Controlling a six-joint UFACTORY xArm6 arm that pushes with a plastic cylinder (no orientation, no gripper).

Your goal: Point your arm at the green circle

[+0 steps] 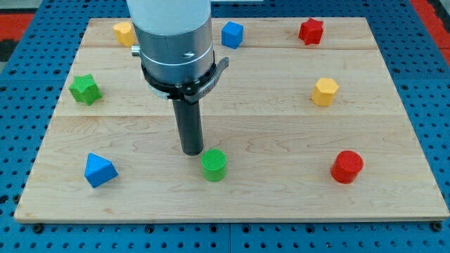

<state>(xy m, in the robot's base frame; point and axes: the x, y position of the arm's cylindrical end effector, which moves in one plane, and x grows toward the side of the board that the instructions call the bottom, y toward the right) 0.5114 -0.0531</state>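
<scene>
while tip (pixel 192 152) sits just up-left of green circle (pixel 214 165), near board's (pixel 281 204) bottom centre, pointing judged nearly done. no gripper fitted, bare rod, nothing grasped. risk: rightward overshoot nudging circle off position.

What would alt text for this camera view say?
My tip rests just up-left of the green circle on a wooden board. Scattered around are a green star, blue triangle, red cylinder and others.
</scene>
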